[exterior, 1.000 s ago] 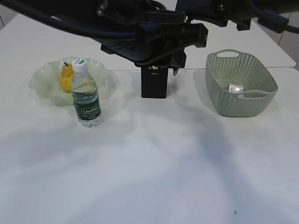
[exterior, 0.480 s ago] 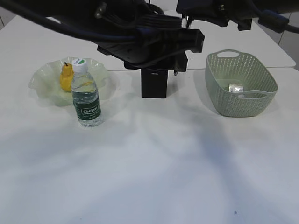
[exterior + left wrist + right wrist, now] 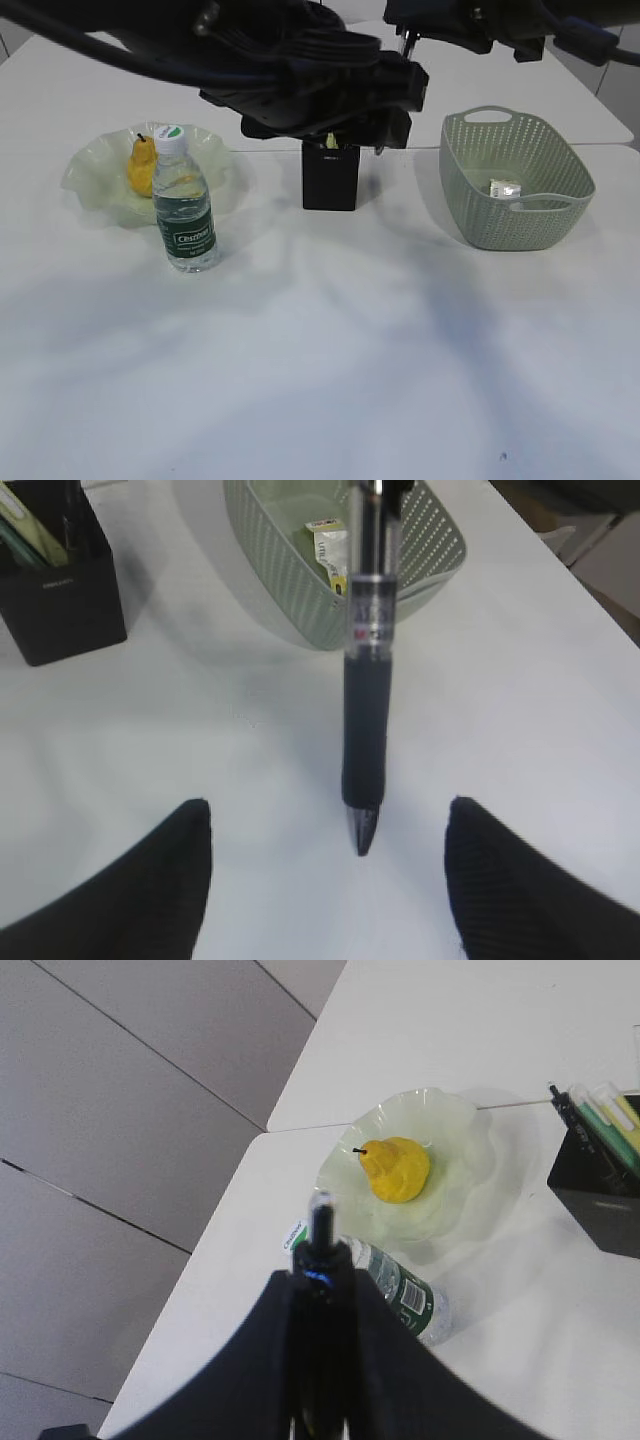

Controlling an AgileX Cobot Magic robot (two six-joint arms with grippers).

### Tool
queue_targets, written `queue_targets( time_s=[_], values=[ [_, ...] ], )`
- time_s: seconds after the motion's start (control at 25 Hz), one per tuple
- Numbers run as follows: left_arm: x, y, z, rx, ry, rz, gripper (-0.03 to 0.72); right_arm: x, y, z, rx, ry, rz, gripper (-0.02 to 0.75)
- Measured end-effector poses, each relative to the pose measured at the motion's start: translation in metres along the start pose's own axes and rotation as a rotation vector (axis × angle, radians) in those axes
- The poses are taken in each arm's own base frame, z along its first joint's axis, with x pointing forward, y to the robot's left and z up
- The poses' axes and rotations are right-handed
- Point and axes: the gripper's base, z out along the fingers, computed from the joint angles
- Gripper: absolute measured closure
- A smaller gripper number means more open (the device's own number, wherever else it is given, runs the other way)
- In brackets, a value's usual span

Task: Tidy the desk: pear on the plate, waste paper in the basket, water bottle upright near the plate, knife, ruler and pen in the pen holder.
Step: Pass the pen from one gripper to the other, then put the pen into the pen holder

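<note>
One pen point(image 3: 366, 670) hangs between the spread left gripper point(image 3: 330, 880) fingers, untouched; right gripper point(image 3: 322, 1290) clenches its top end. One holder point(image 3: 330, 177) centre-far, one pear point(image 3: 142, 166) on plate point(image 3: 90, 180) left, one bottle point(image 3: 185, 205) upright, one basket point(image 3: 520, 215) right. Earlier frames showed the pen tip just below the left gripper.
</note>
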Motion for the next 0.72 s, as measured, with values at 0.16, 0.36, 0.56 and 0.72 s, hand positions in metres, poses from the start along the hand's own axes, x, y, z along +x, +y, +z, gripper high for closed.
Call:
queue_targets(
  time_s=[0.16,0.36,0.56,0.72],
  values=[
    [-0.009,0.007,-0.013,-0.013,-0.039,0.0,0.169,-0.003,-0.004,0.0,0.035,-0.032,0.001,0.654],
    [-0.016,0.029,-0.019,-0.071,-0.042,-0.032,0.167,-0.007,-0.008,0.0,0.086,-0.082,0.002,0.655],
    [-0.018,0.047,-0.019,-0.133,-0.014,-0.054,0.171,-0.009,-0.02,0.012,0.111,-0.083,0.016,0.655],
    [-0.021,0.059,-0.02,-0.169,-0.012,-0.068,0.179,-0.012,-0.035,0.032,0.113,-0.074,0.052,0.655]
  ],
)
